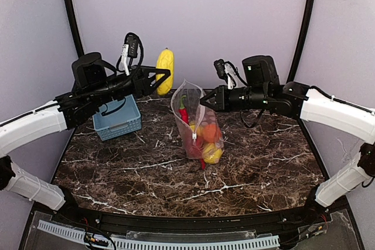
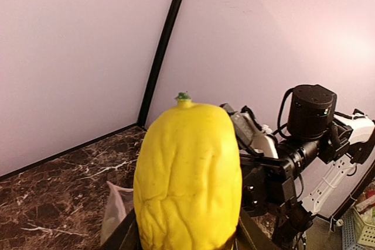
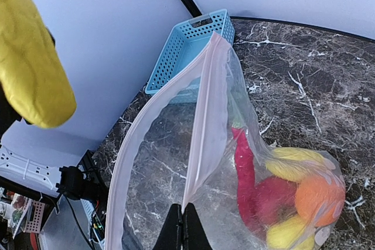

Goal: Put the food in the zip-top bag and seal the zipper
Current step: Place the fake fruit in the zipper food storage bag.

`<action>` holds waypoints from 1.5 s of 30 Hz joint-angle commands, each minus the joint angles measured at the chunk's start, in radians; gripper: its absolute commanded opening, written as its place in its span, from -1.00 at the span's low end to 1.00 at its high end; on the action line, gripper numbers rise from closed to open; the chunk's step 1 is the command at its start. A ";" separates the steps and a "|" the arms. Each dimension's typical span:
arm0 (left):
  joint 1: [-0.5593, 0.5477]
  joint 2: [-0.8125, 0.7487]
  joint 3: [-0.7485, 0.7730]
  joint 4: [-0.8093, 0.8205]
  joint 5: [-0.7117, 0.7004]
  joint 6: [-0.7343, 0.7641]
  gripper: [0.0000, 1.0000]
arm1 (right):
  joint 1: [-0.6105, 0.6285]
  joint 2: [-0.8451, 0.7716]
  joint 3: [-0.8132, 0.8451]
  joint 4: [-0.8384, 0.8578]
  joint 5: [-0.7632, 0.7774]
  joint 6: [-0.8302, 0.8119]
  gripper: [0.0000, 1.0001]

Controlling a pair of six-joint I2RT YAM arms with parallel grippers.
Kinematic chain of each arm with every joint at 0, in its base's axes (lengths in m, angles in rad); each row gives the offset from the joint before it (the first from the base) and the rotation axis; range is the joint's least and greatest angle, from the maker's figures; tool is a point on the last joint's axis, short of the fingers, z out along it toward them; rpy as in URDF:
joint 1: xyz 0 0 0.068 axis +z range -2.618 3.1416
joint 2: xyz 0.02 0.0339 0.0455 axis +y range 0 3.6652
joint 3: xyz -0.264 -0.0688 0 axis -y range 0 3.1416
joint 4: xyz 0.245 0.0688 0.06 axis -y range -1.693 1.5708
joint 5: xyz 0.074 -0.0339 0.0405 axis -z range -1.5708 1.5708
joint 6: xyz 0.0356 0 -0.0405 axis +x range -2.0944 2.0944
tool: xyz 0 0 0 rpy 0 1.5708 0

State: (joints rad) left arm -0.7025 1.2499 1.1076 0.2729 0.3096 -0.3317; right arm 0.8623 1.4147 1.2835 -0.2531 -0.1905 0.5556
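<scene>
The zip-top bag (image 1: 196, 127) hangs upright over the table's middle with its mouth held open. My right gripper (image 1: 202, 99) (image 3: 183, 215) is shut on the near side of its pink zipper strip (image 3: 208, 121). Inside the bag lie a long red chili (image 3: 245, 168), a round red piece (image 3: 275, 200), an orange ball (image 3: 319, 197) and yellow pieces (image 3: 299, 165). My left gripper (image 1: 164, 79) (image 2: 187, 238) is shut on a big wrinkled yellow toy fruit (image 1: 165, 69) (image 2: 187, 174). It holds the fruit in the air, to the left of and above the bag's mouth.
The blue slatted basket (image 1: 117, 120) (image 3: 184, 51) stands on the marble table (image 1: 252, 162) at the back left, under my left arm. Black frame posts (image 1: 71, 13) rise at both back corners before the pale backdrop.
</scene>
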 commanded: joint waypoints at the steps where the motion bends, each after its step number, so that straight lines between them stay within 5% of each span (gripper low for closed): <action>1: -0.099 0.029 -0.031 0.211 -0.048 -0.038 -0.06 | 0.012 -0.001 0.031 0.034 -0.003 -0.002 -1.00; 18: -0.144 0.190 -0.051 0.221 -0.066 0.005 0.09 | 0.019 -0.003 0.045 0.033 -0.001 -0.008 -1.00; 29: -0.144 0.211 0.006 0.062 -0.063 -0.001 0.70 | 0.019 -0.025 0.045 0.023 0.012 -0.032 -1.00; 45: -0.143 0.135 0.153 -0.167 -0.037 -0.012 0.85 | 0.019 -0.009 0.087 -0.020 0.053 -0.038 -1.00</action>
State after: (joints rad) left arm -0.8436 1.4528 1.1820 0.2180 0.2577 -0.3355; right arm 0.8715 1.4143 1.3197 -0.2798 -0.1654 0.5350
